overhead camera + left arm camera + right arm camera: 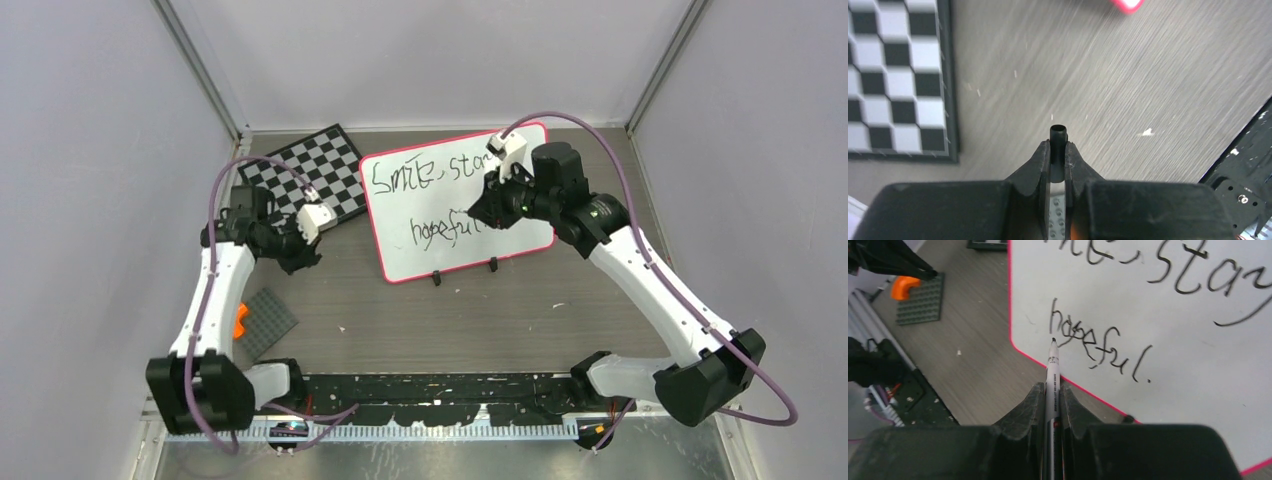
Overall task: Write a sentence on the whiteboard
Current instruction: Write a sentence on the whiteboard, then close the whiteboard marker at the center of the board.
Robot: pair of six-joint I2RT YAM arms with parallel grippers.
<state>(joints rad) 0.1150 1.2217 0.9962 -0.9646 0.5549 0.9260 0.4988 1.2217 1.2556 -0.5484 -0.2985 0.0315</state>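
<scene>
We saw R gripper [1052,390] closed on marker [1052,362], tip near sentence [1103,347] on whiteboard [1173,405]; L gripper [1058,149] pinched a black cap [1058,132].

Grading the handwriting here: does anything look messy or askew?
Yes. In the sentence, the middle letters of "hopeful" look overwritten into a tangle, and the whiteboard lies crooked on the table.

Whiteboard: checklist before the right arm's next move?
1. Sentence finished, full stop after "hopeful": ok.
2. Marker clamped in right pincer: ok.
3. Marker tip off the whiteboard: cannot tell.
4. Black cap gripped in left pincer: ok.
5. Left pincer apart from the whiteboard, over bare table: ok.
</scene>
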